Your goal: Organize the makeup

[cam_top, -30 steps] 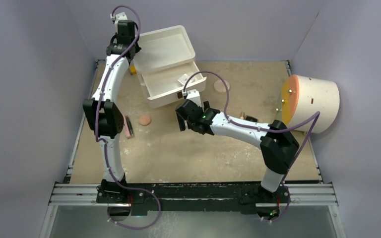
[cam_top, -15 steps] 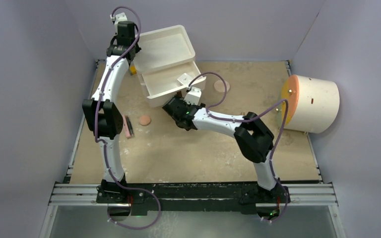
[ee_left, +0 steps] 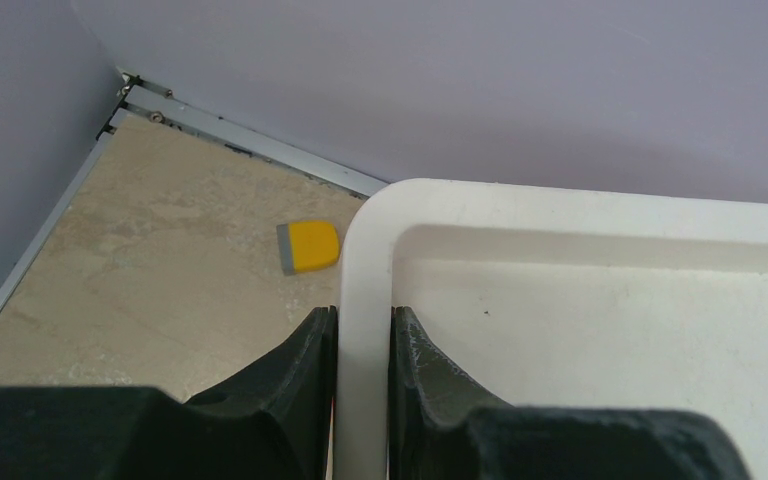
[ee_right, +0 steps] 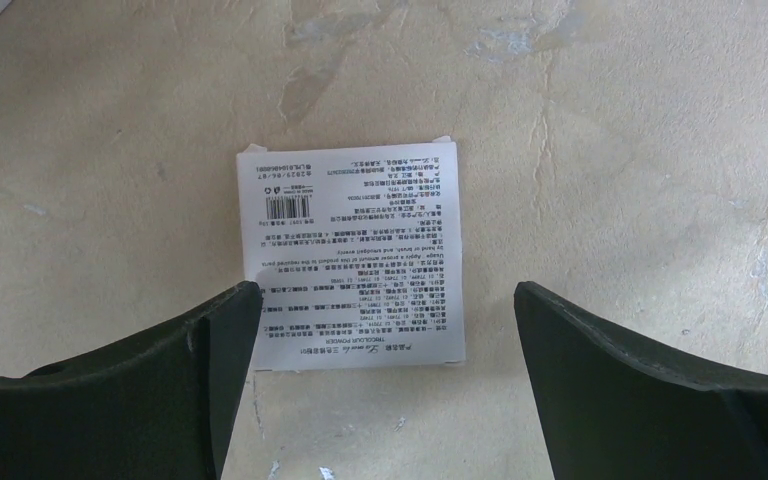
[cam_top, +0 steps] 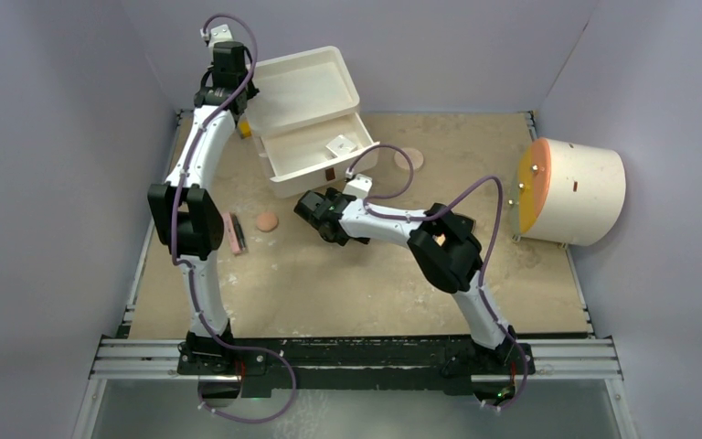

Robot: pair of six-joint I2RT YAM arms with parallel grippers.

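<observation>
My left gripper (ee_left: 363, 315) is shut on the rim of the raised lid (cam_top: 306, 80) of a white case, at the far left corner. My right gripper (ee_right: 385, 287) hangs open just above a white square box (ee_right: 350, 255) that lies flat on the table with its printed side up. In the top view this gripper (cam_top: 313, 210) is in front of the case's tray (cam_top: 285, 183) and hides that box. Inside the tray lies a small white square item (cam_top: 340, 144). A pink-and-black stick (cam_top: 235, 234) and a peach disc (cam_top: 267, 221) lie left of the right gripper. Another peach disc (cam_top: 409, 157) lies right of the case.
A small yellow block (ee_left: 308, 247) sits on the table left of the lid, close to the back wall. A big cream cylinder with an orange face (cam_top: 574, 190) stands at the right edge. The left arm (cam_top: 187, 215) runs along the left side, beside the stick.
The right arm has lowered its open gripper in front of the case. The left arm has not moved.
</observation>
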